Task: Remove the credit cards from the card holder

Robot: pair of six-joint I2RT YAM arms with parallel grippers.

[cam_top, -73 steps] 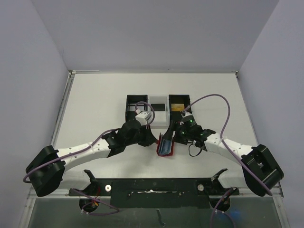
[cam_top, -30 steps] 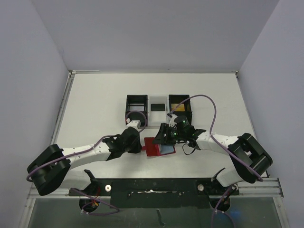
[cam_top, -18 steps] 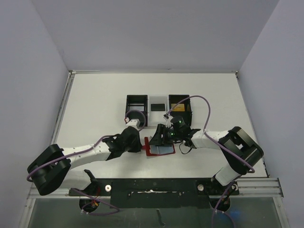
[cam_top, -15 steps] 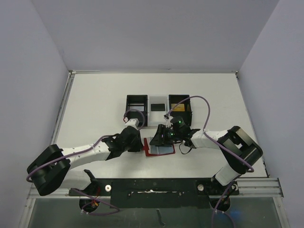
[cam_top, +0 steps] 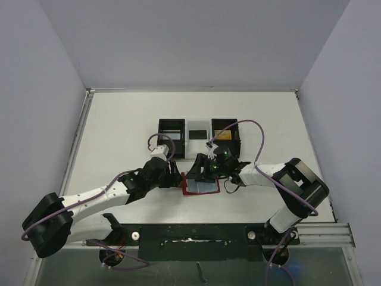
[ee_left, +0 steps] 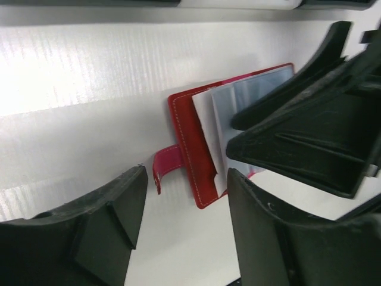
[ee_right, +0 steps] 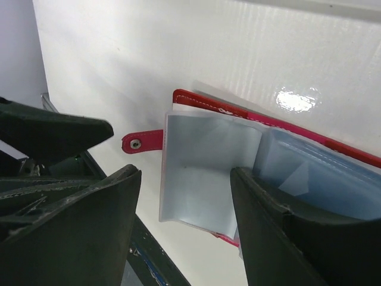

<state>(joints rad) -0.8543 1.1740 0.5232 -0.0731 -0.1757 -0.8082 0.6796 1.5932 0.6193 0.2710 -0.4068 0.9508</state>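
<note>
The card holder [cam_top: 201, 187] lies spread on the table, a red wallet with pale blue-grey sleeves [ee_right: 205, 173] fanned up and a small red tab [ee_right: 141, 142] sticking out to the left. No credit card shows clearly inside the sleeves. A gold card [cam_top: 224, 135] lies in the tray's right compartment and a black one [cam_top: 197, 132] in its middle. My left gripper [cam_top: 174, 177] is open, just left of the holder, with the tab [ee_left: 162, 171] and the red edge [ee_left: 189, 149] ahead of its fingers. My right gripper [cam_top: 199, 169] hovers open over the sleeves.
A three-compartment black-and-white tray [cam_top: 171, 122] stands just behind the holder. Both arms converge at the table's middle, and the right gripper's black fingers [ee_left: 309, 131] fill the right side of the left wrist view. A black rail [cam_top: 190, 238] runs along the near edge.
The left gripper has let go of the holder's left edge, opened and backed off slightly to the left. The right gripper's jaws have closed slightly over the sleeves. The holder now lies flat.
</note>
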